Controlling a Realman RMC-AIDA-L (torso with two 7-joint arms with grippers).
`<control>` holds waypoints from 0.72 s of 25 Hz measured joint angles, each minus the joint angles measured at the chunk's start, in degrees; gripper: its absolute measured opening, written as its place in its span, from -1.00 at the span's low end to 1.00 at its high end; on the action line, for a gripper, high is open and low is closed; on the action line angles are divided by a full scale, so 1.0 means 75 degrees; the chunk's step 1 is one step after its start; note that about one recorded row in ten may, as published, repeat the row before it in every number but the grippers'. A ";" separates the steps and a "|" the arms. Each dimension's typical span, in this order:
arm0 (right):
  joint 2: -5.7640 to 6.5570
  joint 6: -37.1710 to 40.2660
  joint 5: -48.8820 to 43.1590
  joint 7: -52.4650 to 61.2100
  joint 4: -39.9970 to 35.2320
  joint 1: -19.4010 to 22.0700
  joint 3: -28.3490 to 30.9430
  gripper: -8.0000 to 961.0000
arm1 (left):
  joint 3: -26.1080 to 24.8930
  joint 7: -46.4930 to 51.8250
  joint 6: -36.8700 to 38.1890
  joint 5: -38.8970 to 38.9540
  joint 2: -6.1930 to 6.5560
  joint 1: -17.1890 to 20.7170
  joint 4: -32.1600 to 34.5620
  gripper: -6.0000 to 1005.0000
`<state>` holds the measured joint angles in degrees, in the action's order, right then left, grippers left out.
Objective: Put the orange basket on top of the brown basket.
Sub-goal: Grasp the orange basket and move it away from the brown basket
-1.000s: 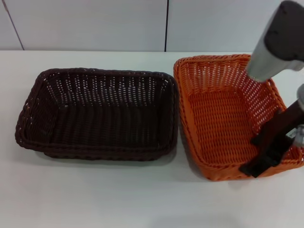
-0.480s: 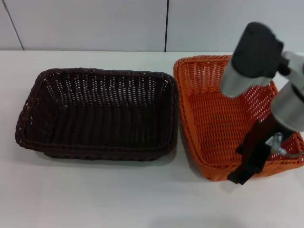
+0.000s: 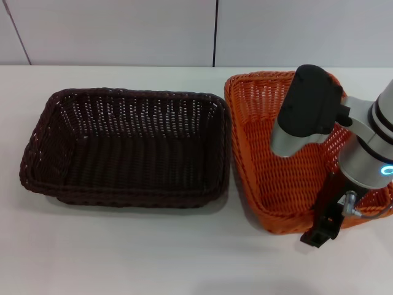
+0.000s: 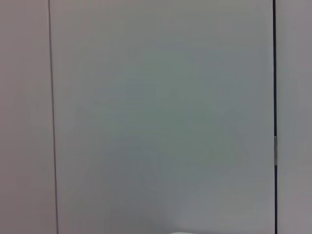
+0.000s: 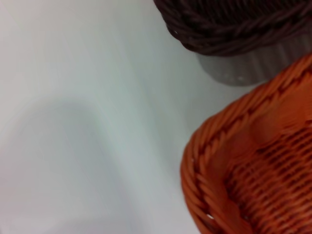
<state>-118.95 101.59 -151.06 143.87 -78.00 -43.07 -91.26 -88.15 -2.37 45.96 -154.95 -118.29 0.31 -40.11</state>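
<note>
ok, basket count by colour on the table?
Orange basket: 1, with the right gripper at its near rim
Brown basket: 1, beside it on the white table
Total: 2 baskets

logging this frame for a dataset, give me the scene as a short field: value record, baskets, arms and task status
orange basket: on the table's right side, upright, empty
brown basket: left of the orange one, upright, empty, rims close or touching
right gripper: at the orange basket's near rim, near its middle; grip not clear
left arm: out of the head view; its wrist camera faces a wall panel
table: white
task status: orange basket not yet stacked on the brown one
</note>
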 joint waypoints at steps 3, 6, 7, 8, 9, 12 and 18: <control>-0.0003 -0.0037 -0.0089 0.0015 0.0000 -0.0001 0.0037 0.33 | 0.0000 0.0000 0.0001 0.0000 0.0000 -0.0001 0.0007 0.59; 0.0000 -0.0173 -0.0105 0.0031 0.0009 0.0010 0.0038 0.25 | 0.0000 0.0000 0.0001 0.0000 0.0000 -0.0012 0.0011 0.59; 0.0000 -0.0173 -0.0105 0.0031 0.0009 0.0010 0.0038 0.16 | 0.0000 0.0000 0.0001 0.0000 0.0000 -0.0012 0.0011 0.59; 0.0001 -0.0207 -0.0107 0.0052 -0.0009 0.0024 0.0028 0.08 | 0.0000 0.0000 0.0001 0.0000 0.0000 -0.0012 0.0011 0.59; 0.0002 -0.0233 -0.0108 0.0074 -0.0016 0.0031 0.0017 -0.01 | -0.0010 0.0000 0.0003 0.0000 0.0000 -0.0026 0.0022 0.59; 0.0004 -0.0306 -0.0109 0.0096 -0.0019 0.0038 0.0003 -0.33 | -0.0045 0.0000 0.0032 0.0000 0.0009 -0.0094 0.0131 0.59; -0.0003 -0.0651 -0.0269 0.0268 -0.0283 0.0163 -0.0008 -0.57 | -0.0057 0.0000 0.0042 0.0000 0.0012 -0.0152 0.0209 0.59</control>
<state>-118.98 96.71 -153.08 145.88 -80.12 -41.84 -91.32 -88.58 -2.37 46.27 -154.95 -118.21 -0.83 -38.54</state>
